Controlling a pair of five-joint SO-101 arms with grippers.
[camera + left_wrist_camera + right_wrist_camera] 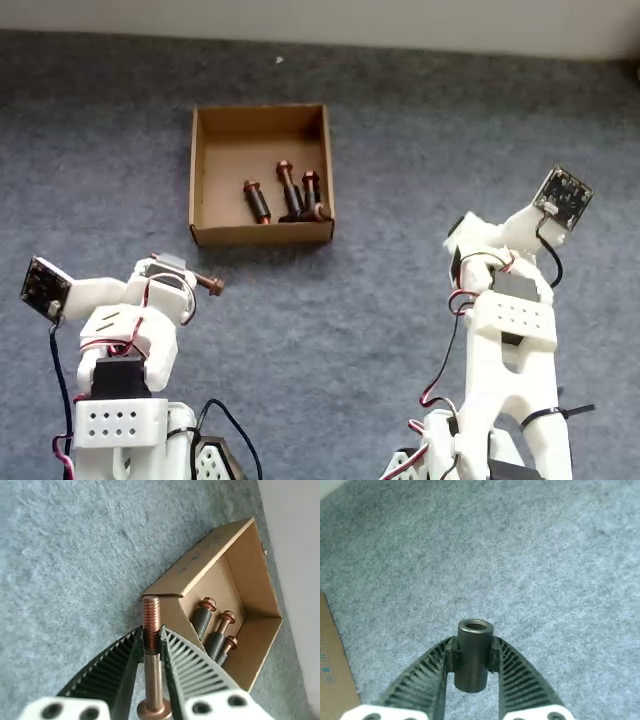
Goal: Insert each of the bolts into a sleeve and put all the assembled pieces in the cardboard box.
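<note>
**Bolt and sleeve held apart, insertion pending**

The left gripper [151, 633] clamps a bolt [152, 656] just beside the cardboard box [260, 235], which holds four assembled pieces [288, 196]. The right gripper [473, 648] pinches a sleeve [474, 657], well apart. Next, I judge, the arms must align thread with bore.

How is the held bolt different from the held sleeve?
The bolt is copper-coloured, thin and threaded; the sleeve is dark, thicker and smooth. The bolt is solid; the sleeve is hollow. Each is gripped: bolt by the left gripper, sleeve by the right gripper.
</note>
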